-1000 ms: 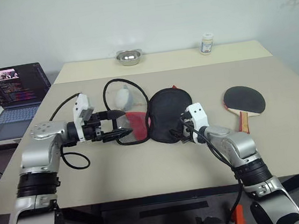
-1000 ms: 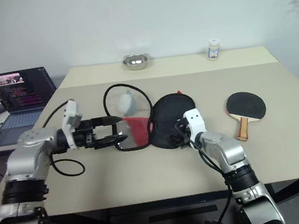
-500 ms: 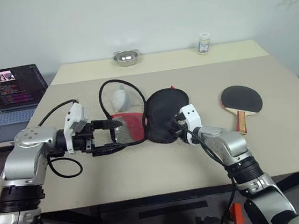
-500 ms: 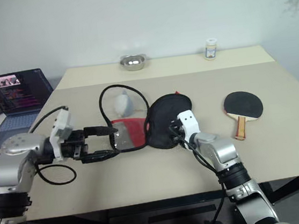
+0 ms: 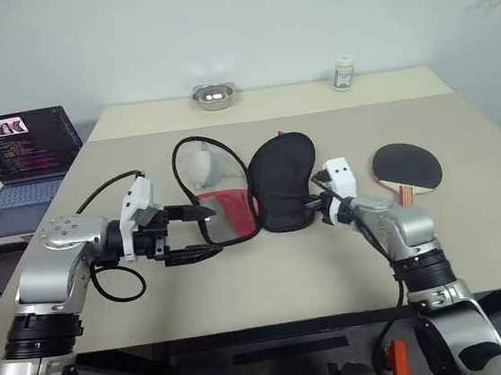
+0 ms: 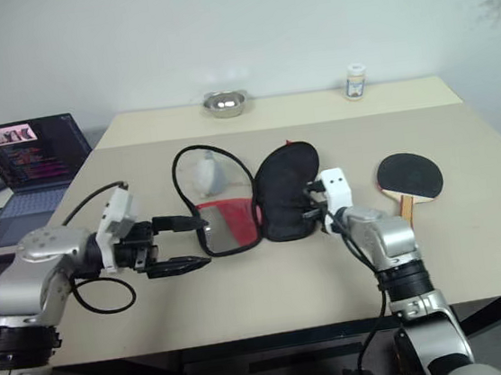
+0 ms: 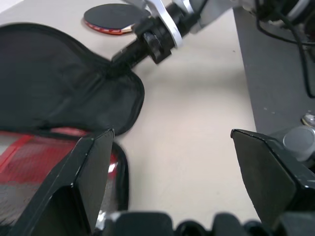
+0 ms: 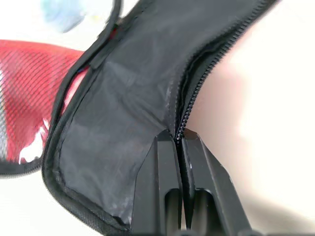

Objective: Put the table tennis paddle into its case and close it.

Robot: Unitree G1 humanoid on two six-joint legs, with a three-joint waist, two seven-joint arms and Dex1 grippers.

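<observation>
The case (image 5: pixel 279 182) lies unzipped mid-table. Its black flap is slightly raised at its right edge, and the red mesh half (image 5: pixel 231 213) lies flat beside it. My right gripper (image 8: pixel 178 142) is shut on the flap's zipper edge and also shows in the head view (image 5: pixel 314 204). The table tennis paddle (image 5: pixel 408 168) lies flat, black face up, to the right of that arm. It is apart from the case. My left gripper (image 5: pixel 212 232) stands open at the near left rim of the red half, with nothing between its fingers (image 7: pixel 93 162).
A laptop (image 5: pixel 23 159) stands open off the table's left side. A steel bowl (image 5: pixel 214 95) and a small bottle (image 5: pixel 342 73) sit at the far edge. A pale object (image 5: pixel 203 164) lies inside the case's black-rimmed loop. A black cable (image 5: pixel 116 280) hangs by my left wrist.
My right gripper has shut on the flap's edge and moved right and up, raising that edge slightly. My left gripper stays open and has drawn back slightly.
</observation>
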